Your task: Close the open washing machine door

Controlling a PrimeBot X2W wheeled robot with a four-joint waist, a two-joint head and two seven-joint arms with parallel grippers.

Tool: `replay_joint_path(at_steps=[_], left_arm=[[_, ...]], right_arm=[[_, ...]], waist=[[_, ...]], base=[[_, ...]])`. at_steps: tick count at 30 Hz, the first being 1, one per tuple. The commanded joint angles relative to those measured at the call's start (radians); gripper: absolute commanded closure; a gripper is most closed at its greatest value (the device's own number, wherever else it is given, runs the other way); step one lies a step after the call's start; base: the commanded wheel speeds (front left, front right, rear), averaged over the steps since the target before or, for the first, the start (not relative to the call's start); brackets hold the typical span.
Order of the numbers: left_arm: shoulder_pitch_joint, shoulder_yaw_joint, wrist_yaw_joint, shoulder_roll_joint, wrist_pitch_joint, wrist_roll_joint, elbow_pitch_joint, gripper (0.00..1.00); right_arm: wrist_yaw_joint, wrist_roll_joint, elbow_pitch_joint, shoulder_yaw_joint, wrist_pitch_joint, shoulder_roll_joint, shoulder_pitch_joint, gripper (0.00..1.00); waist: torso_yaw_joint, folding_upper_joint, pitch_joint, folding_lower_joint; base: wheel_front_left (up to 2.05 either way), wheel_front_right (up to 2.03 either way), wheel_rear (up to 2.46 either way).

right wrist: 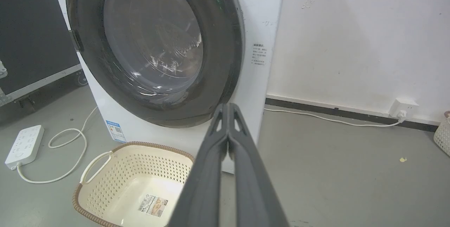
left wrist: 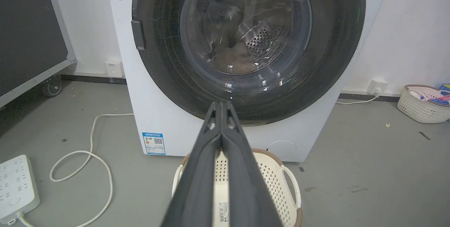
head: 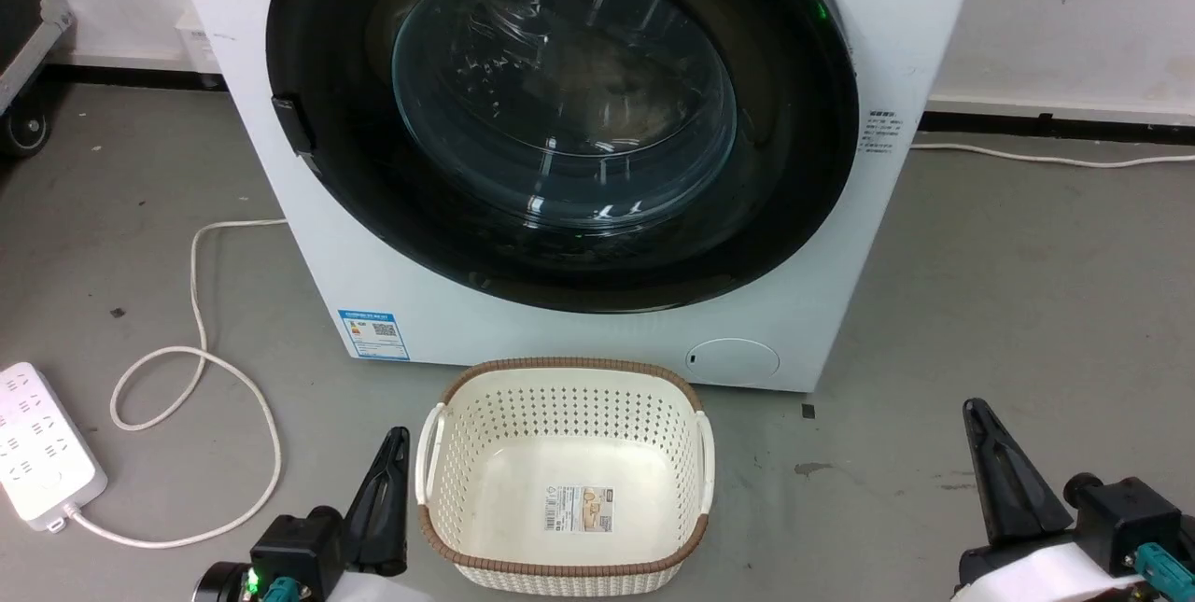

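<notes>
The large round black-rimmed door with a bulging clear glass bowl (head: pixel 560 117) lies flat against the front of the white boxy front-loading washing machine (head: pixel 896 14), its rim nearly reaching both side edges. A cream perforated plastic basket with a brown woven rim (head: pixel 569 366) stands just before the machine's lower edge. The left gripper (head: pixel 399 439) is just beside the basket and the right gripper (head: pixel 976 411) is well apart from it over bare grey floor (head: pixel 1008 303), each with its dark fingers pressed together.

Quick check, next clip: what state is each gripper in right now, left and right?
Left gripper: closed, fingers pressed together, holding nothing.
Right gripper: closed, fingers pressed together, holding nothing.
</notes>
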Motion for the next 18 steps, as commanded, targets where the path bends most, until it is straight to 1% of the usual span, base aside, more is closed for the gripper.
replay_joint_path(at_steps=[1, 18], left_arm=[[-0.002, 0.003, 0.003, -0.001, 0.005, 0.007, -0.004, 1.00], [-0.007, 0.017, 0.009, -0.005, 0.041, 0.030, -0.022, 1.00]], right_arm=[[0.000, -0.002, -0.003, 0.002, 0.003, 0.001, -0.002, 1.00], [0.000, -0.005, -0.011, 0.014, 0.031, 0.002, -0.007, 1.00]], waist=[[0.001, 0.0000, 0.000, 0.0000], [0.008, 0.0000, 0.000, 0.0000]], base=[[0.00, 0.00, 0.00], [0.00, 0.00, 0.00]])
